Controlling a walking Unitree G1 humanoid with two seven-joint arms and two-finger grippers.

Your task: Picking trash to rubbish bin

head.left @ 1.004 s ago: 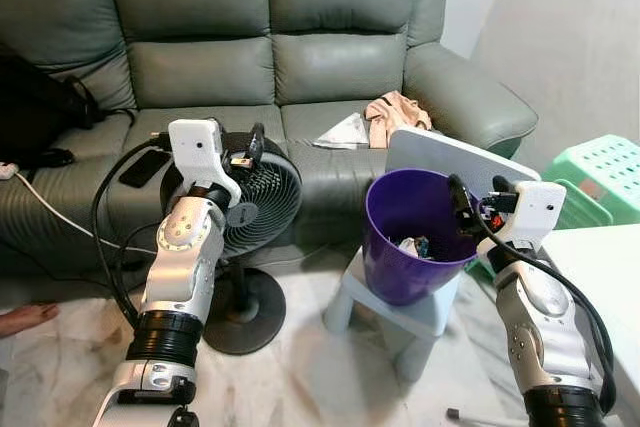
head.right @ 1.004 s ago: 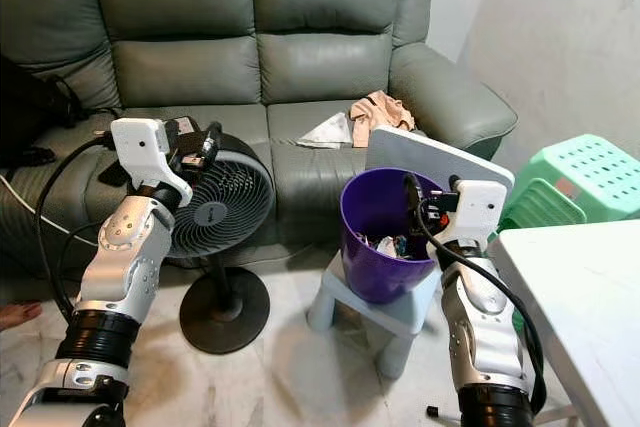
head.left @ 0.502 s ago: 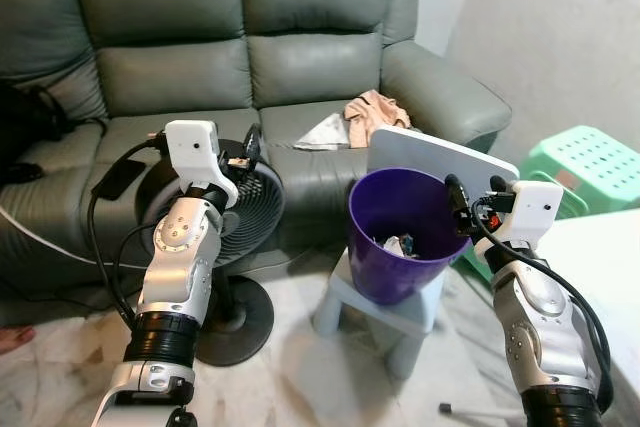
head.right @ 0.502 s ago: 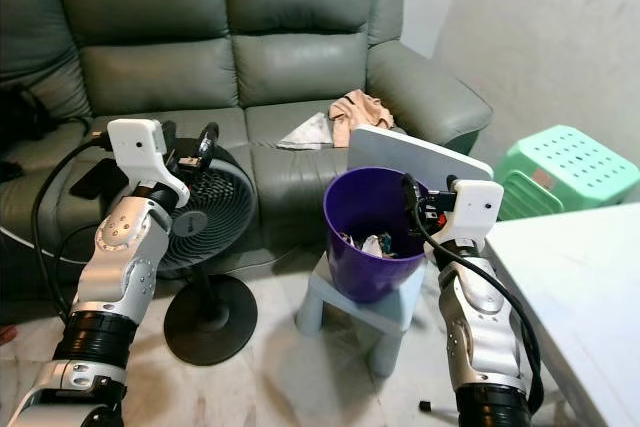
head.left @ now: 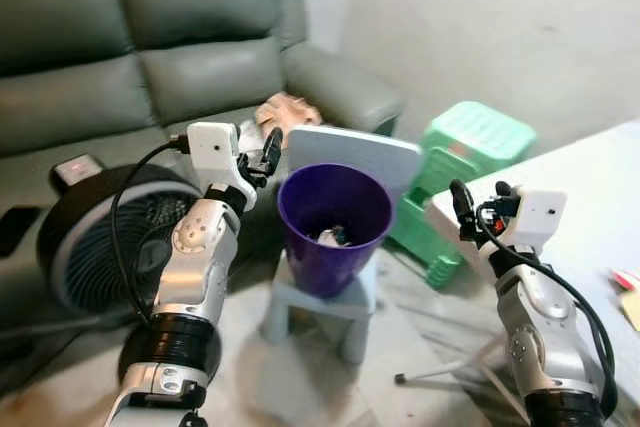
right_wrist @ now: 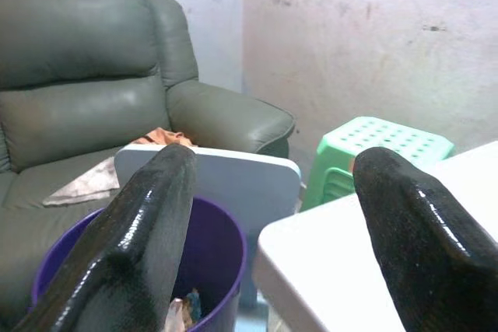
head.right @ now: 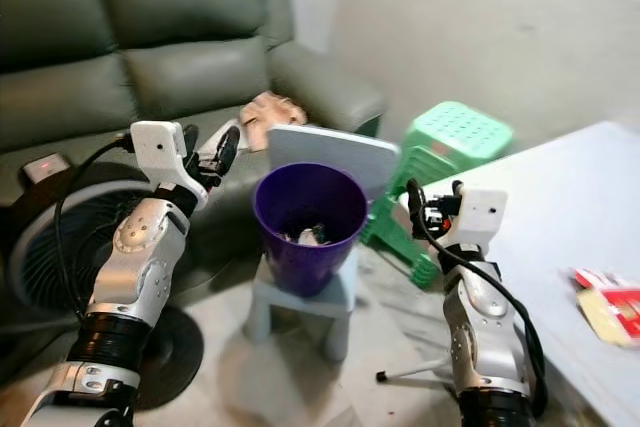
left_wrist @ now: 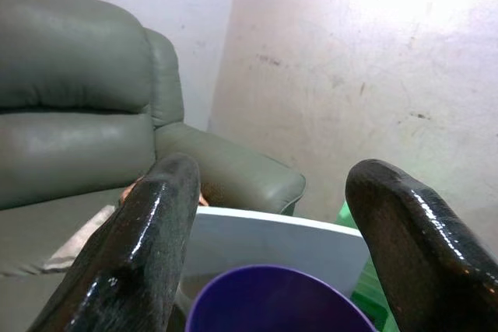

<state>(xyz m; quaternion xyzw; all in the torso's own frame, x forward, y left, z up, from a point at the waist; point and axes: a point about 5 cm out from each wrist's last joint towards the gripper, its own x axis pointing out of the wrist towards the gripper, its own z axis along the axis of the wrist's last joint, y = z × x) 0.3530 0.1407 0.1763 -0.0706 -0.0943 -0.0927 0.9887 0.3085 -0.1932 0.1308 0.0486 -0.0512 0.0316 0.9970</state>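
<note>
Trash (head.right: pixel 610 305), red and yellow wrappers, lies near the white table's (head.right: pixel 560 207) right edge. Both claws are released and empty, the left gripper (head.left: pixel 258 152) beside the purple bin (head.left: pixel 333 227), the right gripper (head.left: pixel 478 209) by the table's corner. Next, probably reach for the wrappers.

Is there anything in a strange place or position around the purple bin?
The purple plastic bin stands raised on a small pale blue chair, not on the floor. The chair's pale grey-blue backrest rises behind the bin's rim. A crumpled peach cloth lies on the grey-green sofa.
</note>
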